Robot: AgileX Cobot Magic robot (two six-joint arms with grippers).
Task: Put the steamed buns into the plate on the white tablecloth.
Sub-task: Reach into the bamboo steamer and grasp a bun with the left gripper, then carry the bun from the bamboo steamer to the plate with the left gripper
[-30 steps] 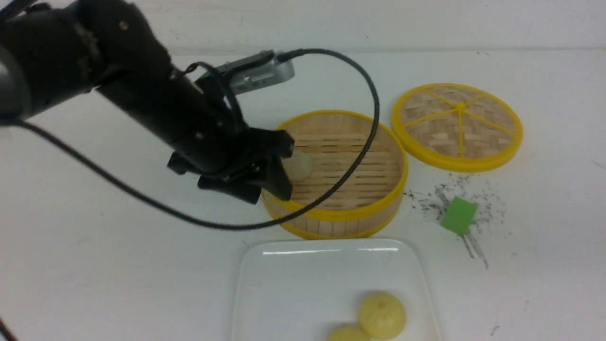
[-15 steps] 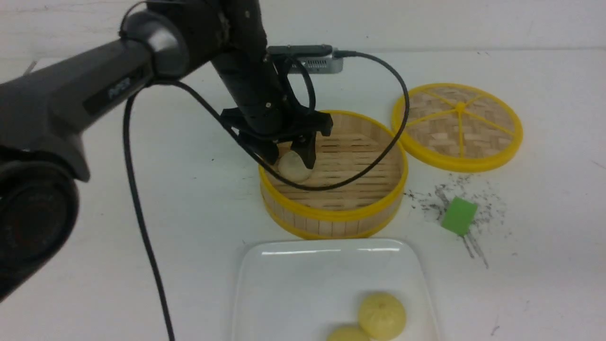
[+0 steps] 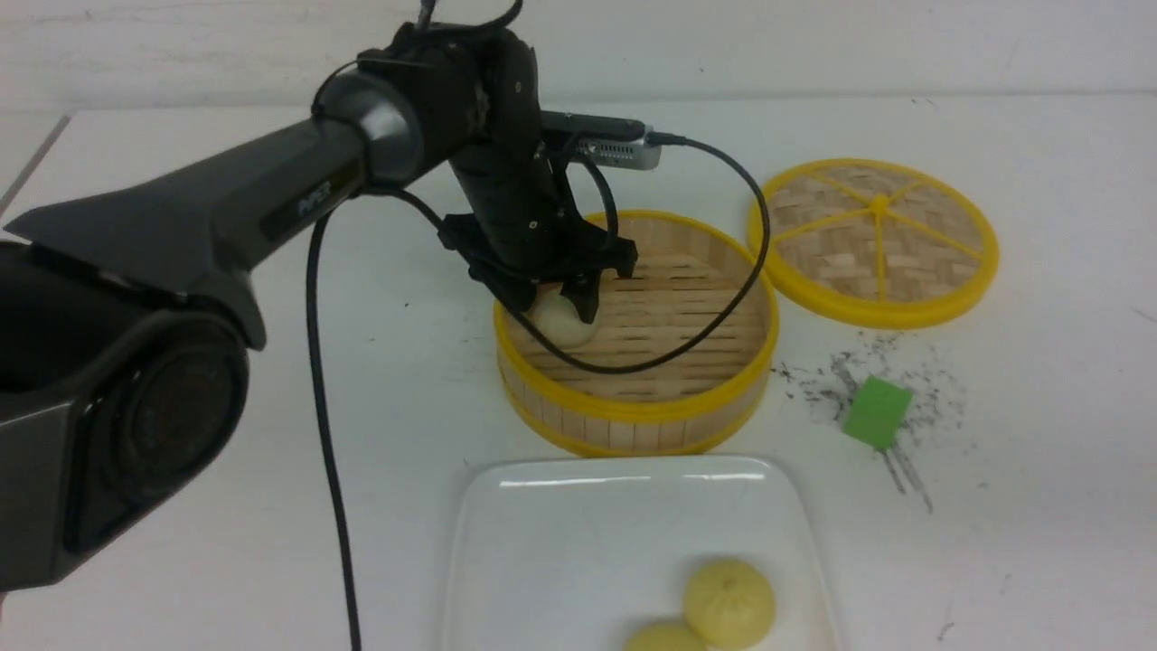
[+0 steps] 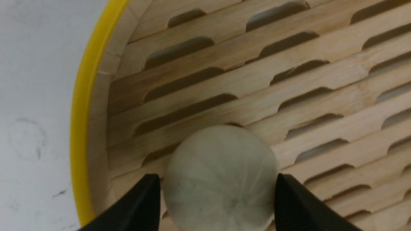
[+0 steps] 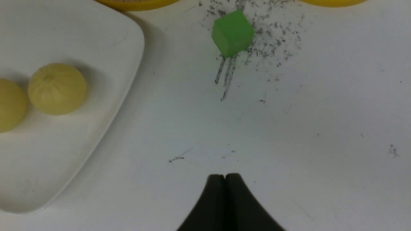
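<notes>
**Desk:** What is in the frame?

**Photographer:** A round bamboo steamer (image 3: 633, 411) (image 4: 77, 128) with a glossy yellow rim and a floor of pale slotted wooden slats. Inside, near the wall on the robot's left, sits one off-white bun (image 3: 562, 324) (image 4: 220, 179), a smooth matte dome with faint pleats running to its top.

**Desk:** And the left end effector (image 3: 553, 312) (image 4: 218, 192)?

**Photographer:** It is lowered into the steamer, released, with its black fingers (image 4: 141, 205) spread to either side of that bun, which rests on the slats between them. I cannot tell whether they touch it.

**Desk:** Around the steamer?

**Photographer:** On the robot's side of it lies the plate (image 3: 560, 542) (image 5: 48, 160), glossy white and square with rounded corners, carrying two pale yellow buns (image 3: 729, 602) (image 5: 57, 89) that touch each other. To the steamer's right and farther off lies a woven bamboo lid (image 3: 873, 242) with yellow spokes. Also to its right, nearer the robot, a green cube (image 3: 875, 412) (image 5: 232, 33) sits among dark specks on the white tablecloth (image 3: 1039, 407) (image 5: 321, 128).

**Desk:** The right end effector (image 5: 224, 175)?

**Photographer:** Clenched, its fingers pressed together over bare cloth, well away from the steamer and holding nothing.
</notes>
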